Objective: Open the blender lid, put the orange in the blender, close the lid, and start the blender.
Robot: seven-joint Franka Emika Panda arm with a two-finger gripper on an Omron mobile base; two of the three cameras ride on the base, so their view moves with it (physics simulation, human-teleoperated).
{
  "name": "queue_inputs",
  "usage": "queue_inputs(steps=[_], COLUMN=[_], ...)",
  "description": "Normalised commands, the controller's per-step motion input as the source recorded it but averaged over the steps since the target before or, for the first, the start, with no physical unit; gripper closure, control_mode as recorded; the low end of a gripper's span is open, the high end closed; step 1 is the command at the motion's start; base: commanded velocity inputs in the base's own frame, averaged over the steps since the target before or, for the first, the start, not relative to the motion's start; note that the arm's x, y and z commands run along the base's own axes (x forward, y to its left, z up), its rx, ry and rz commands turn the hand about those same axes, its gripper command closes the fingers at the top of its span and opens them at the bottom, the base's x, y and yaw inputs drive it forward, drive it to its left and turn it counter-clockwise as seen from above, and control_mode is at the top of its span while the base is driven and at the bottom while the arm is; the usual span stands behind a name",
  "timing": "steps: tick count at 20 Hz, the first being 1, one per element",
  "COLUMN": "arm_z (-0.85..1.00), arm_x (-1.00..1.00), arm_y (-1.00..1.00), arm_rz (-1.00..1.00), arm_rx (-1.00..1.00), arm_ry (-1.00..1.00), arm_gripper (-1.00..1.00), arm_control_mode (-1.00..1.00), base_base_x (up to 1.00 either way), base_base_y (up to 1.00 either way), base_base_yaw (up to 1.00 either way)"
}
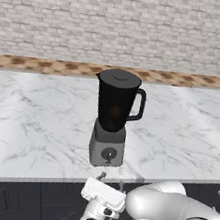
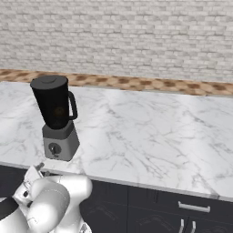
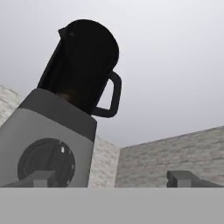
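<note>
1. On the white marble counter (image 1: 39,120), near its front edge, the blender (image 1: 112,117) stands upright: a black tapered jar on a boxy grey base.
2. The blender lid (image 1: 119,76) sits flat on the jar's rim, so the jar is closed.
3. The jar handle projects to the right in both base views and in the hand view.
4. The round dial (image 1: 108,155) is on the front face of the base, facing the robot. The hand view shows it large and close at lower left (image 3: 46,162).
5. In both base views a dim orange-brown patch shows through the dark jar wall, low in the jar. This is taken as the orange (image 1: 114,112); its outline is too faint to confirm.
6. The gripper (image 1: 102,176) is at the counter's front edge, just in front of the blender base and tilted upward. The right base view shows only its tip (image 2: 40,167), above the arm's white body.
7. The fingers (image 3: 38,178) are spread well apart with nothing between them. One tip lies in front of the dial's lower edge; contact cannot be told.
8. The hand view looks up at the blender from below, with the brick wall (image 1: 121,22) behind.
</note>
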Motion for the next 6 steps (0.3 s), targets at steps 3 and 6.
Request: queue_inputs(steps=[3, 6], arm_z=[0.65, 0.79], arm_x=[-0.24, 0.0], arm_y=[0.15, 0.27], arm_rz=[0.01, 0.0], arm_rx=[0.0, 0.0], arm_ry=[-0.11, -0.02], arm_gripper=[-1.0, -1.0], arm_control_mode=[-1.0, -1.0], base_base_x=[0.0, 0.0], base_base_y=[0.0, 0.0], base_base_yaw=[0.0, 0.0])
